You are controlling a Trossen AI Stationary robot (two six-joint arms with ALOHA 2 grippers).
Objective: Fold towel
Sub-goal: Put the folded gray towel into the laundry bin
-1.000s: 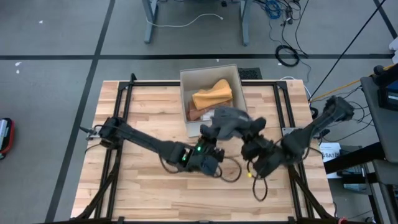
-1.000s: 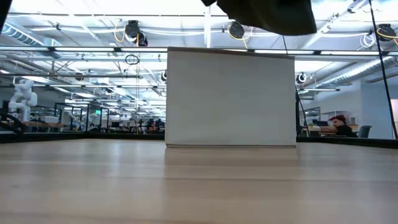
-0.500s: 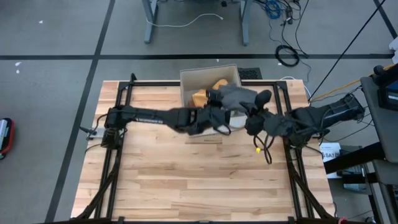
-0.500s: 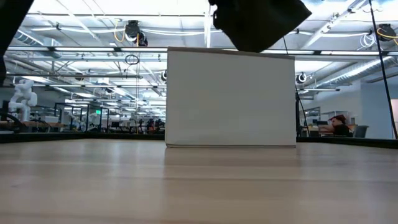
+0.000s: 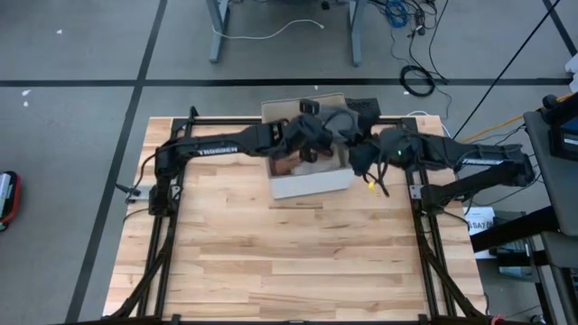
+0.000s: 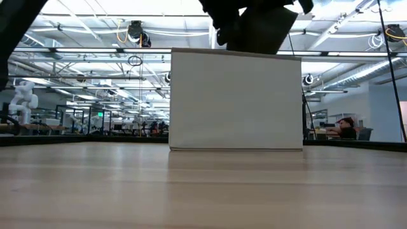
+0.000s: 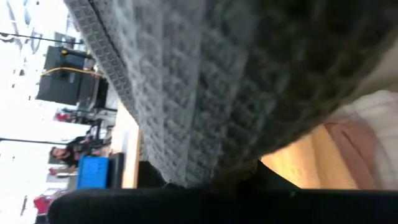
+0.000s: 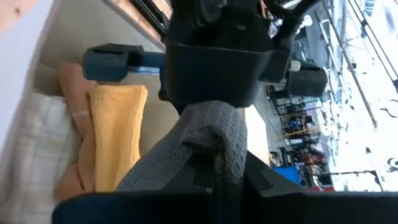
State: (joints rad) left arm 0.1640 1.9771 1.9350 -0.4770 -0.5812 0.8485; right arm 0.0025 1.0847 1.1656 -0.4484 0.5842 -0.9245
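Observation:
A grey waffle-weave towel (image 5: 336,126) hangs bunched between my two grippers, above the white box (image 5: 312,185) at the table's far middle. My left gripper (image 5: 312,137) reaches in from the left and is shut on the towel. My right gripper (image 5: 358,149) comes from the right and is shut on it too. In the low view the towel (image 6: 254,25) shows dark just above the box's top edge (image 6: 235,52). Inside the box lie a yellow towel (image 8: 115,130), an orange-pink one (image 8: 71,171) and a white one (image 8: 28,162). My left gripper is shut on the grey towel (image 7: 211,68), which drapes right across its fingers and hides the place of contact. The cloth hangs clear of the table, over the box. My right gripper pinches a bunched, rounded fold of the towel (image 8: 211,134) between its two fingers, several layers thick. The fingers come nearly level from the table's right. The fold stretches toward the left gripper (image 8: 211,56) close opposite, lifted clear over the box.
The box stands against the table's far edge inside the black frame rails (image 5: 181,135). The bare wooden tabletop (image 5: 289,253) stretches from the box to the near edge. Beyond the table the low view shows a room with a seated person (image 6: 346,127).
Both grippers have carried the grey towel from the middle of the table toward the far edge and a little upward, and now hold it over the box. The towel has stayed bunched between them, and both have stayed shut.

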